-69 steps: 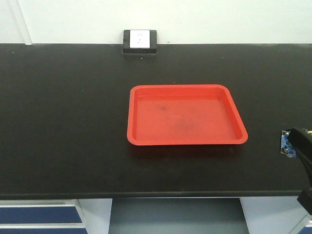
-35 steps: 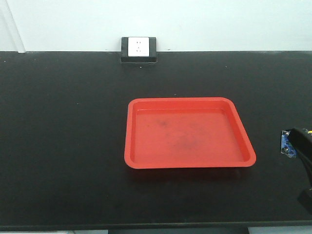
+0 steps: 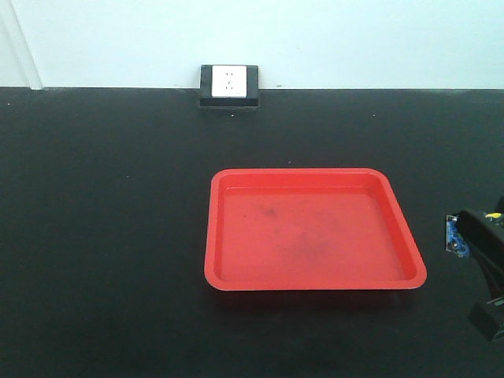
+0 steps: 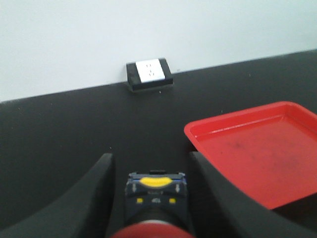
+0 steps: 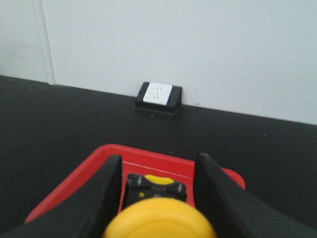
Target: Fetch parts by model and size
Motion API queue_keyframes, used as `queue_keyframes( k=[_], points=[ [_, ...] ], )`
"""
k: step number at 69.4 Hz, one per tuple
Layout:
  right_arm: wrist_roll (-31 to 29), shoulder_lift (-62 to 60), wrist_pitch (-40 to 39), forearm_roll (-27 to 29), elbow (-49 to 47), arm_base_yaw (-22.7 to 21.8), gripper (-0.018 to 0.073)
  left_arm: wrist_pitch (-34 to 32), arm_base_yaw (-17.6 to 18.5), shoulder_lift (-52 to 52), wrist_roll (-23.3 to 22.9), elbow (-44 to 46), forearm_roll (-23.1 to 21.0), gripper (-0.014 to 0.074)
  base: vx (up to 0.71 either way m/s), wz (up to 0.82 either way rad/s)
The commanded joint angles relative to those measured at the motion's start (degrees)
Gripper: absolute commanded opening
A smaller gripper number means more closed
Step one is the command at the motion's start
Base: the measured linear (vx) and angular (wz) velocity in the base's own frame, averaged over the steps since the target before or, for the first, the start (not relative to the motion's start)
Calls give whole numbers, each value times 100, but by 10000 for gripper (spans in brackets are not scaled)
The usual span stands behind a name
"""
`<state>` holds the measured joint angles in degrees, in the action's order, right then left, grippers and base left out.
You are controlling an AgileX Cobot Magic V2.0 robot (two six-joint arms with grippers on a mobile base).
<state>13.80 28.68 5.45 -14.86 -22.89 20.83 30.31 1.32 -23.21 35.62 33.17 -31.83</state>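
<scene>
My left gripper [image 4: 150, 157] is shut on the red-capped push-button switch [image 4: 154, 193]; its black and blue body points forward between the fingers, above the black table. The red tray [image 4: 257, 148] lies just to its right. My right gripper [image 5: 157, 158] is shut on the yellow-capped switch [image 5: 157, 218] and holds it above the table to the right of the tray. In the front view the right gripper [image 3: 480, 236] is at the right edge, with the switch's blue base [image 3: 453, 235] showing just right of the bare tray [image 3: 315, 236]. The left gripper is out of the front view.
A black and white wall socket [image 3: 229, 83] sits at the back edge of the black table [image 3: 102, 236], against the white wall. It also shows in the left wrist view [image 4: 148, 72] and the right wrist view [image 5: 158, 94].
The front view has moved in towards the table: the tray and socket now sit lower and look larger, and the table's front edge and cabinets have left the frame. The right gripper stays at the right edge.
</scene>
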Motion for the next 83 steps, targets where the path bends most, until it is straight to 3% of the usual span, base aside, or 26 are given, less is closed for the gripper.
queue_keyframes(
  k=[1, 83],
  points=[
    [-17, 80, -344, -53, -165, -30, -2, -266, 28, -85, 9, 157, -159, -7, -1, -3],
    [-17, 80, -344, -53, -165, -30, -2, -266, 28, -98, 9, 157, -165, -7, 0, 0]
  ],
)
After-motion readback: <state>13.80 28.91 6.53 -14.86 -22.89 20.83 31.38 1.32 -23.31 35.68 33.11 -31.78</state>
